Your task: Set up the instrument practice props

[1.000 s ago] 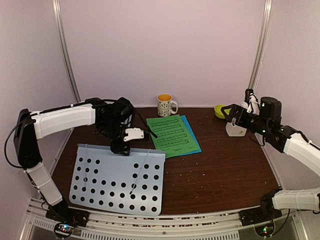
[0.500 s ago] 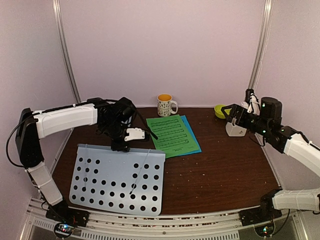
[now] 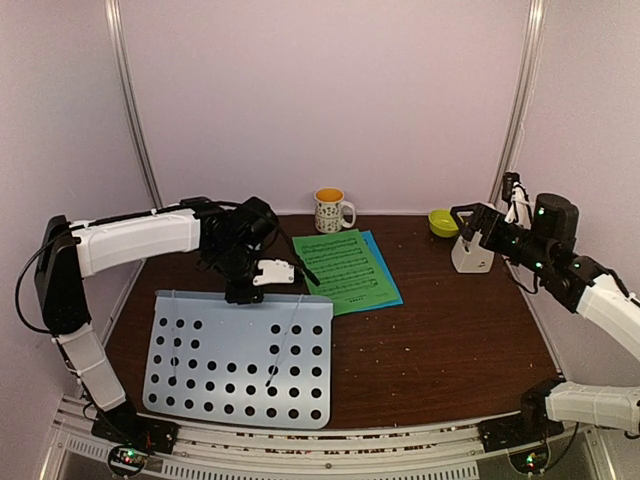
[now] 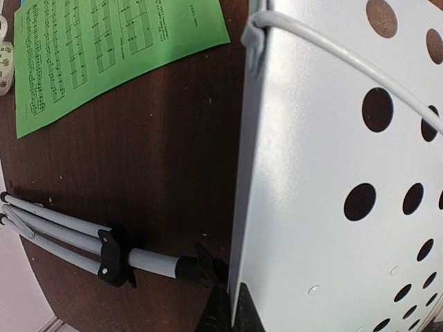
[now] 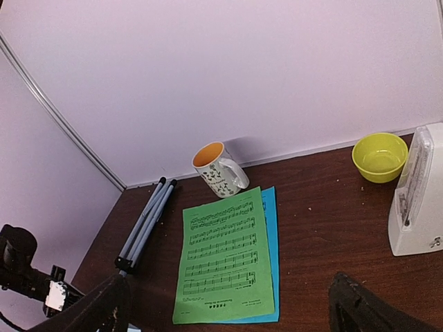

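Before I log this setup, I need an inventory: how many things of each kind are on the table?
Stand: 1
Sheets: 2 (green sheet, blue sheet)
Metronome: 1
Mug: 1
Bowl: 1
Total: 6

Table [image 3: 450,340] w/ stand [image 3: 240,360], sheets [image 3: 345,270], mug [image 3: 330,210], bowl [image 3: 439,222], metronome [image 3: 472,255]

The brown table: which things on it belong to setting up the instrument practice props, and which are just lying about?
Belong to the job: pale grey perforated music stand with silver tripod; green and blue music sheets; white pyramid metronome.
Just lying about: patterned mug with orange inside; small yellow-green bowl.
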Robot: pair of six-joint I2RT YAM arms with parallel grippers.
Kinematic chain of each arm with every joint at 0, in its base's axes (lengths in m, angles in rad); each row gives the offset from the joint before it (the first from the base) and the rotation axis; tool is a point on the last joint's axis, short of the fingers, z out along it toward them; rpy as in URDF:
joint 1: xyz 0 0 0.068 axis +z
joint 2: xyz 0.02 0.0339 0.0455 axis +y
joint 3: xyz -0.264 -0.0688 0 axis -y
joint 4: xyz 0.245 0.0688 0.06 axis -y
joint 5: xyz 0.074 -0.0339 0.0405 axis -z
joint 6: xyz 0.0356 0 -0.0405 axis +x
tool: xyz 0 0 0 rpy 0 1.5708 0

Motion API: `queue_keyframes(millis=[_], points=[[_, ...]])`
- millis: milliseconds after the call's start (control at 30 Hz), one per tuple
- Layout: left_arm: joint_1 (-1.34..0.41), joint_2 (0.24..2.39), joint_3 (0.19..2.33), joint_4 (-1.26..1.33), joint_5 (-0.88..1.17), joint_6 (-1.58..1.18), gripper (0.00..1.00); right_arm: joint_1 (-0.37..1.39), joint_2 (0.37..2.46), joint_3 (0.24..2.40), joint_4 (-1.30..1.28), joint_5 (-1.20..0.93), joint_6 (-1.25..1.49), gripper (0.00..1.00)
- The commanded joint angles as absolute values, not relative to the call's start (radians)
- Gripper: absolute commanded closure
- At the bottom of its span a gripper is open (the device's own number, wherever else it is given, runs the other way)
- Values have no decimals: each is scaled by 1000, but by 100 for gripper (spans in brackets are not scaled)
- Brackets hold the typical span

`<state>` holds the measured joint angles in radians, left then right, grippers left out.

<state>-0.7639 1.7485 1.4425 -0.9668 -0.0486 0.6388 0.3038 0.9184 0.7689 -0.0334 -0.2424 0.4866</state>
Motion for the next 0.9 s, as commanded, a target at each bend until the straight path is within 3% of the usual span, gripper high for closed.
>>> queue_keyframes(millis=[0, 467, 700, 867], points=[[-765, 1678, 1525, -939, -8, 578, 100, 296, 879, 748, -45, -225, 491, 0], [-764, 1522, 1794, -894, 260, 387, 100, 295, 766, 721, -47, -129, 471, 0], [-764, 1426, 1837, -688, 333, 111, 100, 296, 649, 620, 105, -68, 425, 0], [-764, 1354, 1829, -502, 373, -136, 100, 295, 605, 570, 202, -171, 383, 0]])
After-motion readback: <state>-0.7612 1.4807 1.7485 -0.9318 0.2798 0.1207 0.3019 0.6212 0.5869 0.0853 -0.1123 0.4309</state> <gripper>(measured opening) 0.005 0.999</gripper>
